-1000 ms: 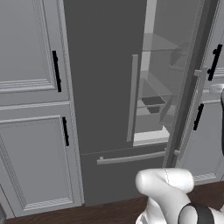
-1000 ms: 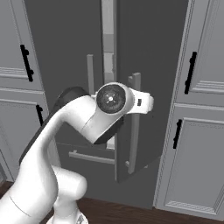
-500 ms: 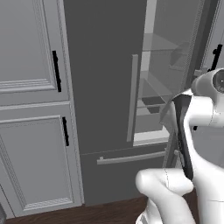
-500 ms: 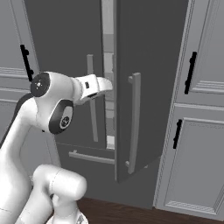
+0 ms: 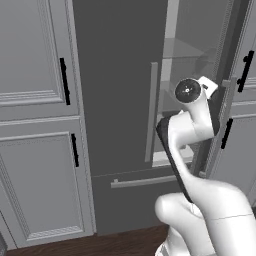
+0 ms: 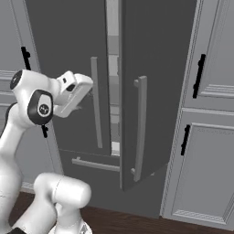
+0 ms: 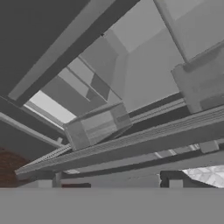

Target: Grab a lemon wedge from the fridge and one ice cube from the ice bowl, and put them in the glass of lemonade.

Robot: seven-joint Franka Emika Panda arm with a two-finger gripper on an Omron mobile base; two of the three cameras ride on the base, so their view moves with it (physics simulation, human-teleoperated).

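Hand was up at mid-door height in front of the fridge, just off the left door's long pale bar handle in the right base view; couldn't tell how far the fingers were spread, tips not resolvable in any view; nothing visibly in my grip.

Hand view was rolled hard; it looked into the fridge interior: clear shelves running as slanted bands, one clear bin near the middle, a second larger bin at the right edge; contents too blurred to tell any small item apart, so I couldn't place the lemon wedge.

Fridge right door stood ajar, swung out toward me, its bar handle facing the right base camera; left door was shut; the lit gap between them showed shelf edges. From the left base view the opening showed pale shelves behind my forearm; the ajar door sat edge-on just right of it.

Below the doors, the drawer front with its horizontal handle was closed.

Light grey panelled cabinets with short black handles flanked the fridge on the left; matching ones on the right; dark wood floor underneath.
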